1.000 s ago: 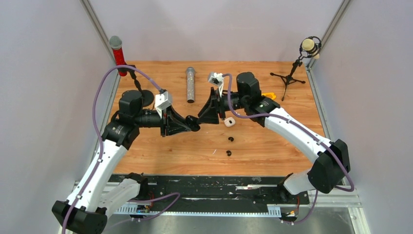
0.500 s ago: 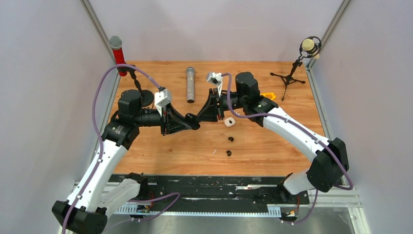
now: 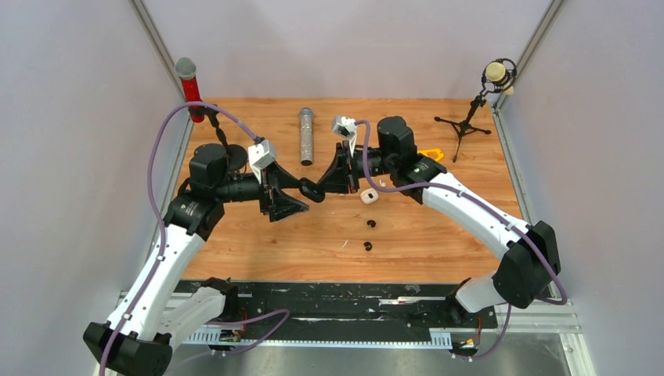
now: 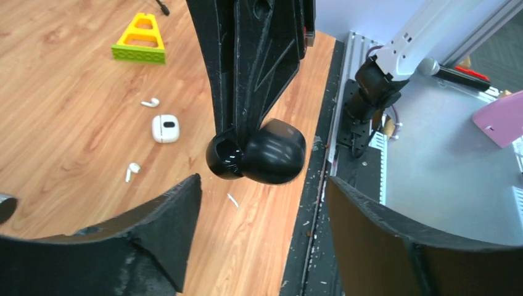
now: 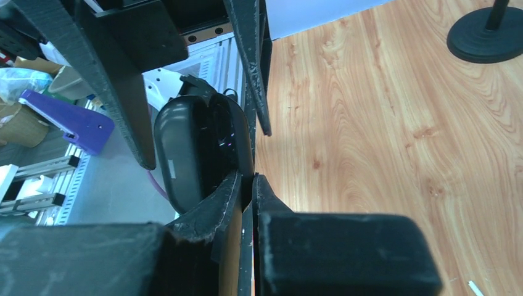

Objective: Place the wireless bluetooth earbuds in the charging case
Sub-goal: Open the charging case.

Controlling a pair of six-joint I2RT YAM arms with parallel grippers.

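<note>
A black charging case hangs in the air between my two arms, its lid swung open. My right gripper is shut on a thin edge of the black case. My left gripper is open, one finger on each side below the black case, not touching it. On the table lie a white case, two white earbuds and two black earbuds.
A silver microphone lies at the back, a red microphone stands at the back left and a small tripod stand at the back right. A yellow wedge sits behind the right arm. A white sliver lies near the front.
My left gripper has opened and let go of the black case. My right gripper has shut on the case's edge and now holds it alone.
</note>
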